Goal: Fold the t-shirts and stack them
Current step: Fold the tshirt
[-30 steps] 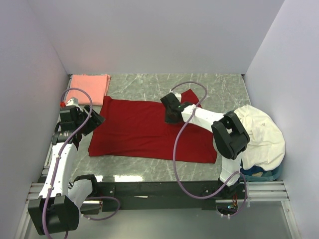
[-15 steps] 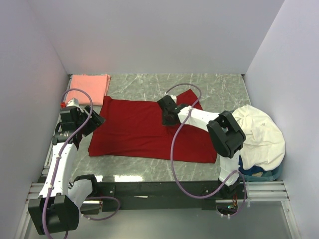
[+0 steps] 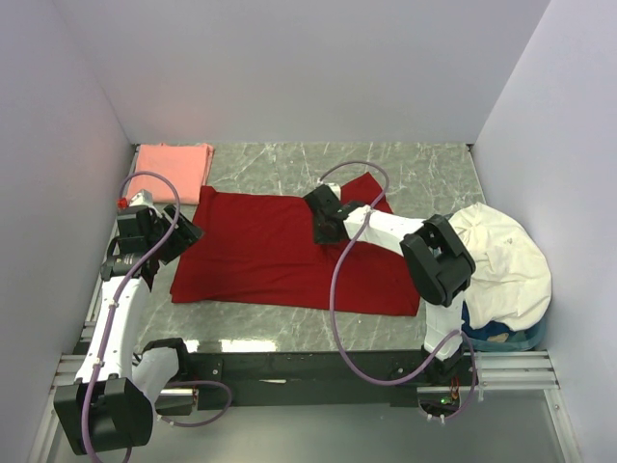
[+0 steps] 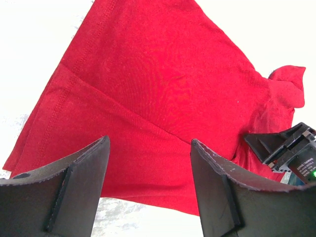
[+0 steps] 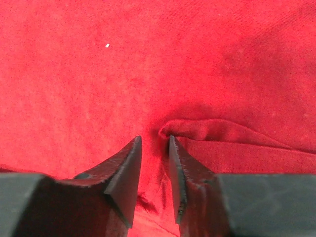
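The deep red t-shirt, likely limp and light, is lying spread at centre, the folded salmon-pink t-shirt sitting far left; the right gripper, nearly closed, is opening over its cloth while the left gripper is hovering wide open over its left hem, probably the best hold.

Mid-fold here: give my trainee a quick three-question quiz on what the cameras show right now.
1. True or false: the salmon-pink t-shirt lies folded at the far left corner of the table.
2. Which has its fingers wide apart? A) left gripper B) right gripper
3. The right gripper's fingers are opening beside a ridge of which shirt?
Key: 1 true; 2 A; 3 the red t-shirt.
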`<state>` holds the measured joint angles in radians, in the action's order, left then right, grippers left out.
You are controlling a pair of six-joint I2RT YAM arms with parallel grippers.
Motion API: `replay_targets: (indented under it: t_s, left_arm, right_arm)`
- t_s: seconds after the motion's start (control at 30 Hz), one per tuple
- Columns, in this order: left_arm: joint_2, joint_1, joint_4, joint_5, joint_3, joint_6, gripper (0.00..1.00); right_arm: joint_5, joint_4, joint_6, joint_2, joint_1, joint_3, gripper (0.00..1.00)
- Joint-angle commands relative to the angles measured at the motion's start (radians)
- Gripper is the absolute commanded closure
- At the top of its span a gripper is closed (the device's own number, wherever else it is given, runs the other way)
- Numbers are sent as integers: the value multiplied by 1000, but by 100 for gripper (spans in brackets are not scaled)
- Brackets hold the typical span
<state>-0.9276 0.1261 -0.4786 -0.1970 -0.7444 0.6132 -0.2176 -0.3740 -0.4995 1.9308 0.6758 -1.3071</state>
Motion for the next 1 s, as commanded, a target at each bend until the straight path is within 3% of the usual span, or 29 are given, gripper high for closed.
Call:
replay_targets:
  t_s: [0.0,0.37,0.73,0.97]
  left_arm:
    - [-1,-6,18,-15,0,-18,28]
    - [4,-28,14,2,-3,-15,28]
    - [10,-45,9,13,-4,-15,28]
    - [10,-48,6,14,-4,-15,28]
  right_arm:
    - [-37,-5,-17,-102,-34,2,63]
    - [44,0,-74,-292,-320,227,64]
    - [397,173,-129,-328,-509,423,54]
    - [549,254,-168,-335,-552,462,60]
